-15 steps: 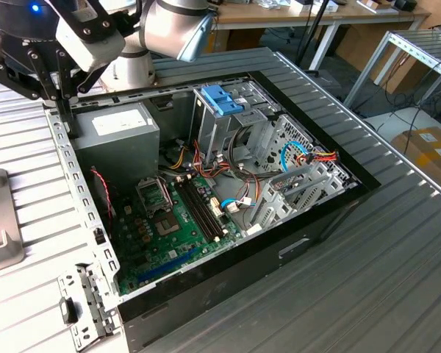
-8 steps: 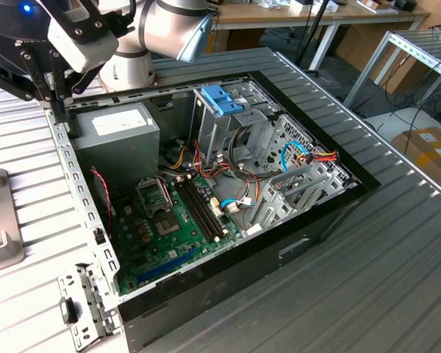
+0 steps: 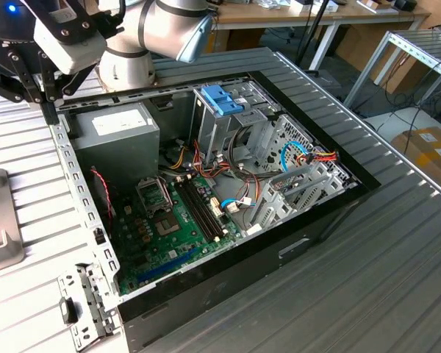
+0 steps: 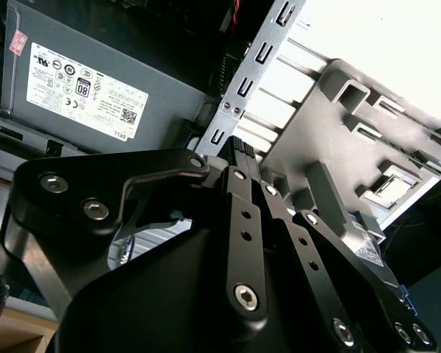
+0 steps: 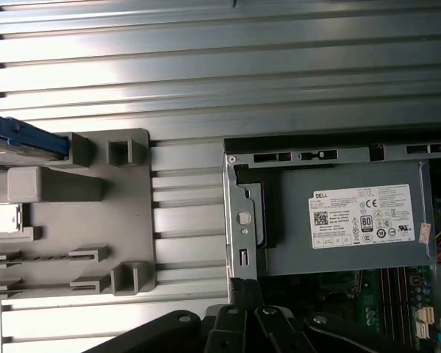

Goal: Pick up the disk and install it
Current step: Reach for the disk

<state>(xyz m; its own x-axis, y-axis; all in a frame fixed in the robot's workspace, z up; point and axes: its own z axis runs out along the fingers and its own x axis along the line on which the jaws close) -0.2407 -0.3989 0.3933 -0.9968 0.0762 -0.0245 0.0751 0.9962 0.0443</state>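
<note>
The disk [image 5: 20, 137] shows in the first wrist view as a blue rail and a sliver of grey metal, lying on a grey holder [image 5: 73, 220] on the table beside the open computer case [image 3: 88, 213]. My gripper [image 3: 50, 110] hangs over the case's rim on the exterior view's left, beside the power-supply box [image 3: 114, 136]. Its fingers [image 4: 237, 147] are shut with nothing between them. In the first wrist view the gripper [image 5: 244, 288] sits between the holder and the case, a short way from the disk.
Inside the case are a metal drive cage [image 3: 231, 129] with a blue clip [image 3: 222, 99], loose cables [image 3: 309, 158] and a green motherboard [image 3: 169, 220]. The grey holder [image 3: 0, 235] stands at the exterior view's left edge. A loose metal bracket [image 3: 81, 309] lies near the case's front corner.
</note>
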